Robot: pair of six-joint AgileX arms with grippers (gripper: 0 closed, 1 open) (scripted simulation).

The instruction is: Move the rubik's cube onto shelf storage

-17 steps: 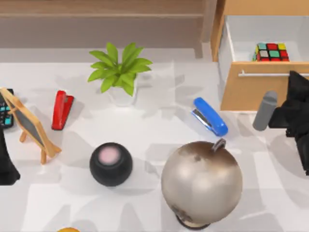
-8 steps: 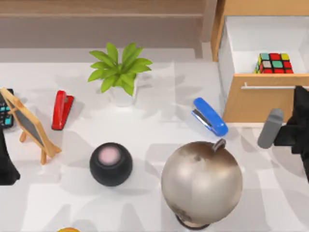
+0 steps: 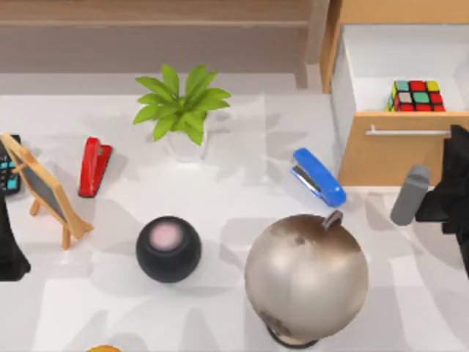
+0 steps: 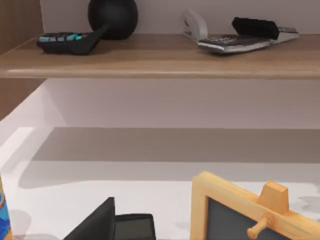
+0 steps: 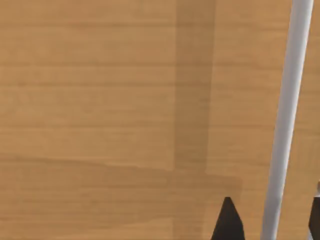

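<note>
The rubik's cube (image 3: 415,96) sits inside the open white drawer (image 3: 381,55) of the light-wood cabinet at the back right. My right gripper (image 3: 456,147) is at the drawer front (image 3: 388,154). In the right wrist view, the right gripper (image 5: 271,222) is open, with a dark fingertip (image 5: 227,220) on each side of the metal bar handle (image 5: 290,110) and a gap to the bar. The shelf storage (image 3: 146,22) runs along the back left; its board (image 4: 150,60) carries several items. My left arm (image 3: 9,253) is parked at the left edge.
On the table stand a potted plant (image 3: 183,110), a red stapler (image 3: 93,166), a blue stapler (image 3: 319,177), a black speaker ball (image 3: 168,248), a large globe (image 3: 306,277) and a small chalkboard easel (image 3: 45,192) beside a calculator (image 3: 7,174).
The drawer slid out toward the table's front as my right arm drew back, so more of the cube shows. In the last half second almost nothing moved.
</note>
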